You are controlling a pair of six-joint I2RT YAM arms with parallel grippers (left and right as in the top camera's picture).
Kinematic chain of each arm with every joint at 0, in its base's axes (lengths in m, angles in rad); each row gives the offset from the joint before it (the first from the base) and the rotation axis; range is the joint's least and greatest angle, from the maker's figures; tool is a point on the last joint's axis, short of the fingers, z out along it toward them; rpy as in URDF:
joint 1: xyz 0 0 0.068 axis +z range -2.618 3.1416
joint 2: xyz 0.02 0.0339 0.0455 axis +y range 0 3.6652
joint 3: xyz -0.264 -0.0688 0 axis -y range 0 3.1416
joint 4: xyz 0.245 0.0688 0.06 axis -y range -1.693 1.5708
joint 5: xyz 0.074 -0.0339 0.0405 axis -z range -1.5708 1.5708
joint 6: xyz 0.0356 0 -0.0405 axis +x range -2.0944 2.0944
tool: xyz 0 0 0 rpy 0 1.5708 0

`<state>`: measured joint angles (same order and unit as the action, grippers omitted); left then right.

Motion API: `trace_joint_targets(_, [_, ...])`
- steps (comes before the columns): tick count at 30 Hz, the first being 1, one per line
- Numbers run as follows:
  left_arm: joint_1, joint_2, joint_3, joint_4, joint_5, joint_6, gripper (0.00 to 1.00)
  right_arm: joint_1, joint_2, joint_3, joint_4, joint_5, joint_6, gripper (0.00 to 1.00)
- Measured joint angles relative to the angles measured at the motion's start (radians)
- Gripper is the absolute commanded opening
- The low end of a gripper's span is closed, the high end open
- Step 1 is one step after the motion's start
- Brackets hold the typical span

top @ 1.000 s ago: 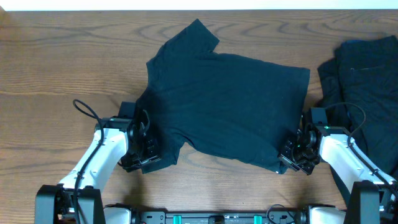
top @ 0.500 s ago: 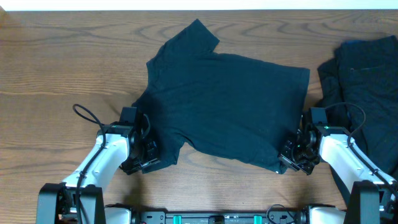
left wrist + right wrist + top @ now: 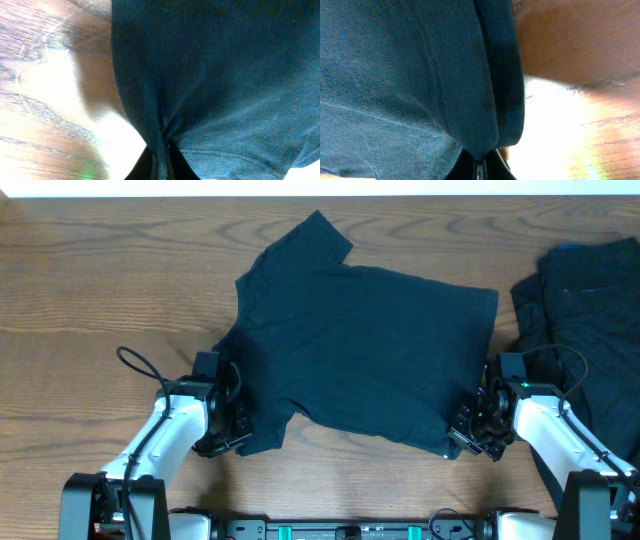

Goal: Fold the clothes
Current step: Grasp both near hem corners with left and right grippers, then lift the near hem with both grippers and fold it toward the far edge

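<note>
From overhead, your dark navy T-shirt (image 3: 365, 345) lies spread flat and plain on the wooden table (image 3: 90, 280), one sleeve pointing towards the far edge. A pile of dark garments (image 3: 590, 300) sits at the table's right side, apart from it. Your left arm (image 3: 165, 440) reaches in from the near edge, its left end effector (image 3: 238, 435) at the shirt's near-left sleeve corner. The right arm (image 3: 545, 430) mirrors it, with the right end effector (image 3: 468, 432) at the near-right hem corner.

In your left wrist view, the left end effector (image 3: 161, 164) is closed tight on the shirt's edge, with the cloth gathered into creases at the pinch.

In your right wrist view, the right end effector (image 3: 479, 167) is clamped narrow on a doubled fold of hem, the table (image 3: 570, 50) bare beside it
</note>
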<state>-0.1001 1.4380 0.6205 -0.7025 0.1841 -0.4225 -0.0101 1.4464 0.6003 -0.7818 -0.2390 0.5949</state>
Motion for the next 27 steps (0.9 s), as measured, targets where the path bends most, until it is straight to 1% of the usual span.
trace_joint_targets(2, [0.000, 0.003, 0.006, -0.024, 0.000, 0.000, 0.06, 0.000, 0.001, 0.003, -0.008, 0.000, 0.000, 0.01])
trace_joint_targets(5, [0.000, 0.017, 0.036, -0.105, 0.000, 0.004, 0.06, 0.001, 0.022, 0.025, -0.061, 0.005, -0.009, 0.01])
trace_joint_targets(8, [0.000, 0.020, 0.119, -0.194, 0.000, 0.013, 0.06, 0.002, 0.045, 0.049, -0.164, 0.020, -0.025, 0.01])
trace_joint_targets(11, [0.000, 0.020, 0.216, -0.263, -0.002, 0.032, 0.06, 0.002, 0.051, 0.111, -0.260, 0.031, -0.048, 0.01])
trace_joint_targets(17, [0.000, 0.021, 0.361, -0.381, -0.016, 0.049, 0.06, 0.002, 0.051, 0.241, -0.344, 0.034, -0.084, 0.01])
trace_joint_targets(27, [0.000, 0.021, 0.523, -0.420, -0.028, 0.063, 0.06, -0.023, 0.051, 0.323, -0.378, 0.012, -0.133, 0.01])
